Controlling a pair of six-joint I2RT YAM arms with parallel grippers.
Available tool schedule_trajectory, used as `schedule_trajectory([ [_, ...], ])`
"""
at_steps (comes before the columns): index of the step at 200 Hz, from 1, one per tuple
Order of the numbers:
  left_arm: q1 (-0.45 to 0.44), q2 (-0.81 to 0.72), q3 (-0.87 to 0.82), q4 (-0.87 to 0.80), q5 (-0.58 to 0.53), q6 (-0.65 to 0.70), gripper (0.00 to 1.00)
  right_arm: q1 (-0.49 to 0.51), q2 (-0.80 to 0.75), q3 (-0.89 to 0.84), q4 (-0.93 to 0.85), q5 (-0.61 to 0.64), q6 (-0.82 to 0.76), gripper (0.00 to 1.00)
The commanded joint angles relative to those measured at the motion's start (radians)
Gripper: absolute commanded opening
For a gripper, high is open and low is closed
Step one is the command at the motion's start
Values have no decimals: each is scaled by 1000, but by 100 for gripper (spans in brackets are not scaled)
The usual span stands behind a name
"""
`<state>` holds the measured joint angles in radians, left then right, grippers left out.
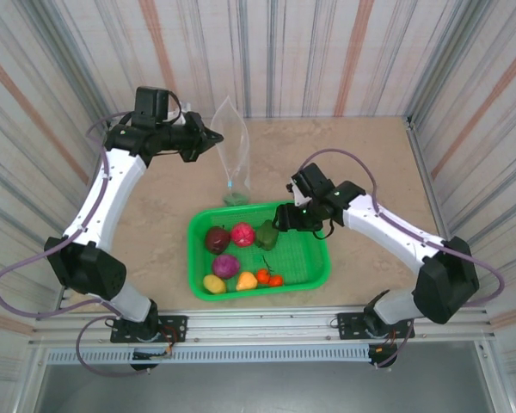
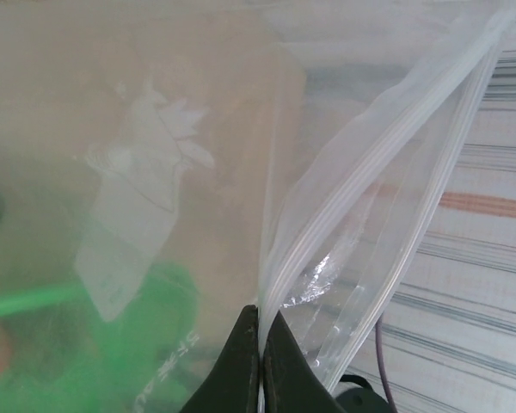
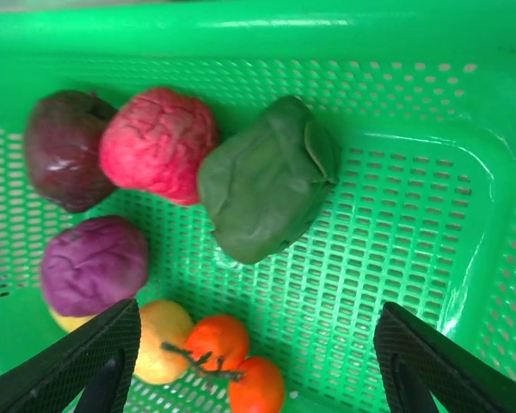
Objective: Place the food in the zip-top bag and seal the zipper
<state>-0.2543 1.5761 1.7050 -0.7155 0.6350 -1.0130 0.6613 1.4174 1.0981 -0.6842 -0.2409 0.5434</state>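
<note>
The clear zip-top bag (image 1: 232, 151) hangs upright behind the basket. My left gripper (image 1: 211, 138) is shut on the bag's edge. In the left wrist view the jaws (image 2: 261, 320) pinch the plastic just below the zipper strip (image 2: 361, 185), and the white label patch (image 2: 142, 206) shows through the film. A green piece (image 1: 235, 198) lies at the bag's bottom. My right gripper (image 1: 281, 225) hovers open over the basket, its fingers (image 3: 112, 344) wide apart near the green food. The green food (image 3: 267, 176), pink (image 3: 159, 142), dark red (image 3: 64, 151), purple (image 3: 95, 265) and yellow (image 3: 162, 340) pieces lie below.
The green mesh basket (image 1: 318, 274) sits at the table's near middle and holds the food, with an orange piece (image 1: 246, 280) near its front. Striped walls close in the table on three sides. Bare tabletop lies to the right of the bag.
</note>
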Motion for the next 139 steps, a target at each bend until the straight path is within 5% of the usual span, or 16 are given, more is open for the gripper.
schedule_trajectory([
  [1,10,-25,-12,-42,3,26,0,10,40,-9,103,-2,24,77],
  [139,19,-26,-27,-61,10,-1,0,108,298,-17,196,185,23,86],
])
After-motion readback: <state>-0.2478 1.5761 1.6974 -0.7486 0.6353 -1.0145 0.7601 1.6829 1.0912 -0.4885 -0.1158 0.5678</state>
